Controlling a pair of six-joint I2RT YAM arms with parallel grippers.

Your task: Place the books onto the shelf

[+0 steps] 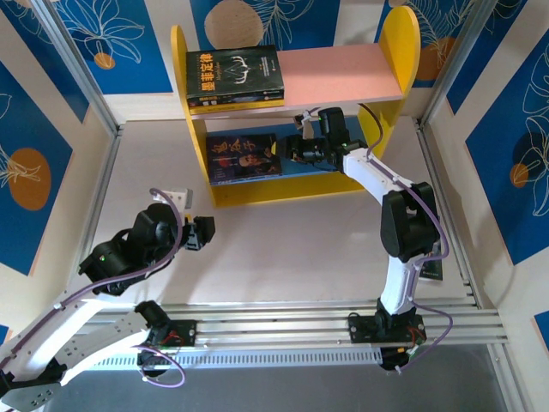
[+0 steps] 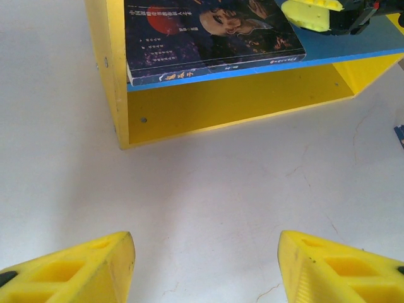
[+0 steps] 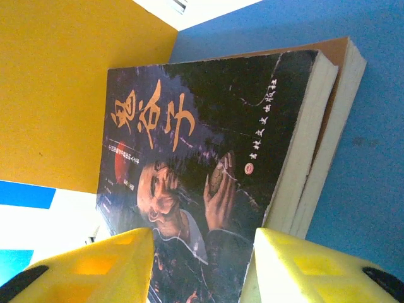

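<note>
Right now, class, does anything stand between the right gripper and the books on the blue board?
Nothing visible does. The right gripper is right at the top book lying on the blue board, jaws apart, with no other object between them.

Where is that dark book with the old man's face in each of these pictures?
Top view: the book lies at the left end of the blue board.
Left wrist: book at top middle, on that board.
Right wrist: book at centre, atop a brown book.
Shared landmark: the blue board.
</note>
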